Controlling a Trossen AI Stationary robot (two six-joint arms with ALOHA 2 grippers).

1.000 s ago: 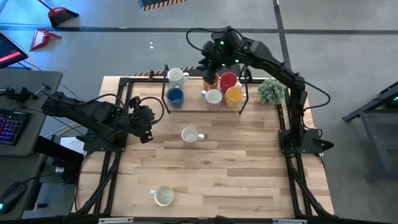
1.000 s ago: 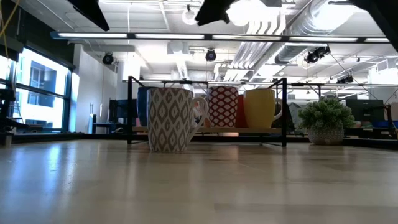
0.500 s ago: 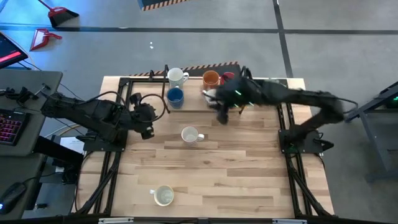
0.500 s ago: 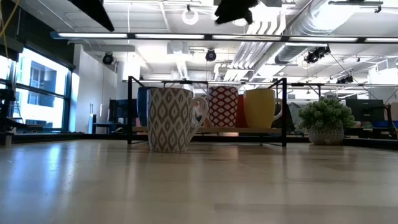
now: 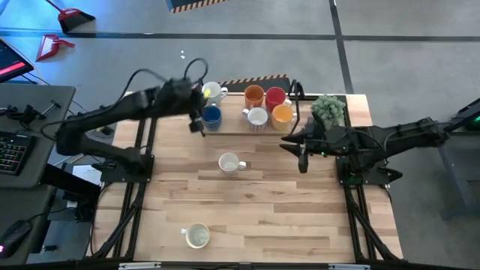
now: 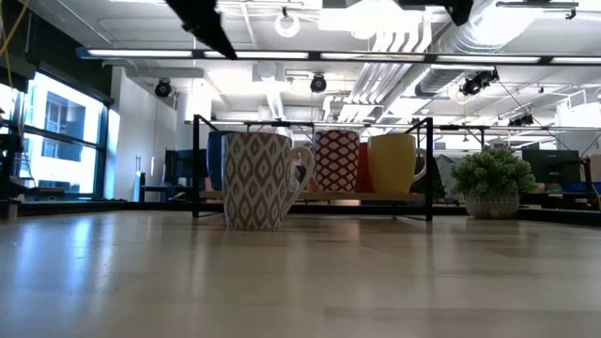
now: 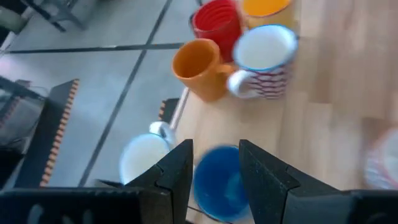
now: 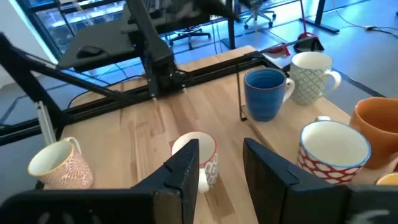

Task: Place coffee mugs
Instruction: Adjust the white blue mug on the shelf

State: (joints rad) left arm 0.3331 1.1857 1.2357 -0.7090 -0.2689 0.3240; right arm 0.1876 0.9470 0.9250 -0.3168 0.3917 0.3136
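Your left gripper [image 5: 196, 120] hangs over the back-left of the table, just above the blue mug [image 5: 211, 115], and your right gripper [image 5: 300, 150] sits over the right side, near the potted plant [image 5: 328, 109]. From above you see six mugs grouped at the back edge: a white mug [image 5: 213, 92] behind the blue one, then the darker orange mug [image 5: 254, 95], the red mug [image 5: 275, 96], a patterned white mug [image 5: 257, 117] and the yellow-orange mug [image 5: 282, 114]. Another white mug [image 5: 229, 163] stands alone mid-table, and a cream mug [image 5: 197, 236] stands near the front edge.

At table height, the grey-patterned mug [image 6: 258, 179] is nearest you, in front of the black rack frame [image 6: 430, 169], where a red-patterned mug [image 6: 335, 161] and the yellow mug [image 6: 394, 163] stand side by side.

Through your left wrist camera, the left fingers [image 7: 176, 174] are spread apart with nothing between them, and the blue mug [image 7: 219, 186] shows in the gap below them. The white mug [image 7: 144, 155] is beside it, the orange mug [image 7: 199, 68] and red mug [image 7: 216, 22] farther on.

Through your right wrist camera, the right fingers [image 8: 180, 174] are also parted and empty, with the lone white mug [image 8: 200, 158] beyond them and the cream mug [image 8: 59, 163] off to one side.
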